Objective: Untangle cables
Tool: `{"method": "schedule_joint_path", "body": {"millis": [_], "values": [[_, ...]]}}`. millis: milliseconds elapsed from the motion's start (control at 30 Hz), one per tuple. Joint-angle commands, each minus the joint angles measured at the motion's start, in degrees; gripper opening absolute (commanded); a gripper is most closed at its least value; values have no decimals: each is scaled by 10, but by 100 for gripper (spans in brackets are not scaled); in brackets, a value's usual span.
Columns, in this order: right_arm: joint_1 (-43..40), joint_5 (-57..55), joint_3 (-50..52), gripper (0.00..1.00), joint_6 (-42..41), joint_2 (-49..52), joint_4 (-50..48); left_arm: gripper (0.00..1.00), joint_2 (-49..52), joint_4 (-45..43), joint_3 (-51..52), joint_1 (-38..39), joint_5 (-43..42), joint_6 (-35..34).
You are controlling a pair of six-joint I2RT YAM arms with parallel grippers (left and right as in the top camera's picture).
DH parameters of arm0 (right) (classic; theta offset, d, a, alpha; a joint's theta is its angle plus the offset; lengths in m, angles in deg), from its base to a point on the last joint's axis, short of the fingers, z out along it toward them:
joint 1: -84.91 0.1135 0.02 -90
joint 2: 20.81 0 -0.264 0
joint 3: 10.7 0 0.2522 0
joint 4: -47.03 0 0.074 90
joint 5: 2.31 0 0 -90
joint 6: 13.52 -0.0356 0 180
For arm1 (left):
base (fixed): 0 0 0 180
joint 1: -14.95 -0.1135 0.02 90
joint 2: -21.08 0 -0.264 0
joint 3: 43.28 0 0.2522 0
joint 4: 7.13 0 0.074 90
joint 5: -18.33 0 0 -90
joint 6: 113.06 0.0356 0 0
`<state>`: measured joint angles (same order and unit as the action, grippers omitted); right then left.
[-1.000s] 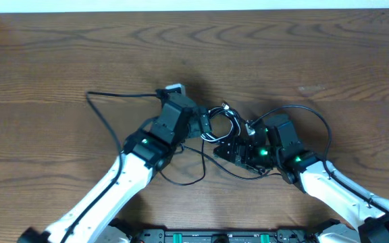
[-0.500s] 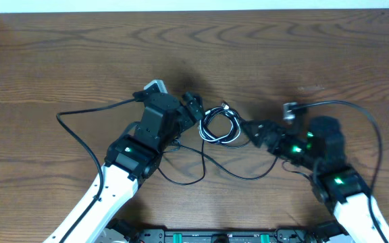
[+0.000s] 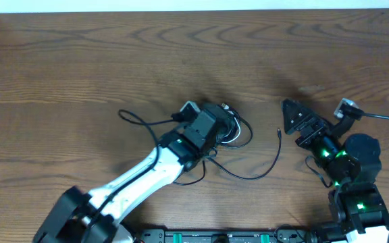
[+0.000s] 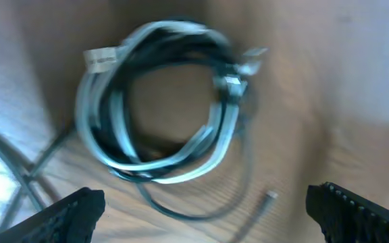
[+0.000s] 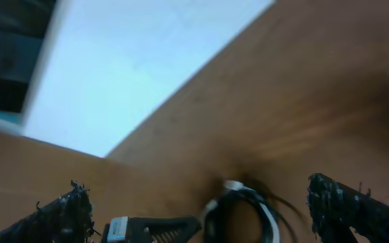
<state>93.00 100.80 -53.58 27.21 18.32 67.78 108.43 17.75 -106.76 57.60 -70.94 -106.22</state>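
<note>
- While my left arm (image 3: 147, 170) hides part of the coiled cables (image 3: 232, 129) overhead, one black cord (image 3: 248, 177) trails right across the worktop (image 3: 80, 61).
- My left fingers (image 4: 73, 210) spread wide over the coil, grasping nothing; my right fingers (image 3: 293, 113), equally splayed and empty, sit well apart.
- Left wrist view shows the white cable (image 4: 181, 169) looped among black ones.

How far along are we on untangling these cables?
Done: one thin black cord trails loose from the coil of white and black cables. In hand: nothing; the open left gripper hovers over the coil, the open right gripper sits apart. Left: separating the looped-together coil.
</note>
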Motion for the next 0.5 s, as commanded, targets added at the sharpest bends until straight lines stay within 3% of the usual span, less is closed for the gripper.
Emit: {"method": "schedule_joint_path", "body": {"millis": [0,133,267,467], "values": [[-4,-21,-1,99,29,-1,14,100,35,18,-37,3,23,-68],[-4,-21,-1,99,33,-1,19,76,74,16,-51,-2,23,-85],[-4,-21,-1,99,33,-1,19,64,110,12,-51,-3,10,-120],[-4,-21,-1,99,44,-1,19,64,127,7,-51,-3,2,-130]]}}
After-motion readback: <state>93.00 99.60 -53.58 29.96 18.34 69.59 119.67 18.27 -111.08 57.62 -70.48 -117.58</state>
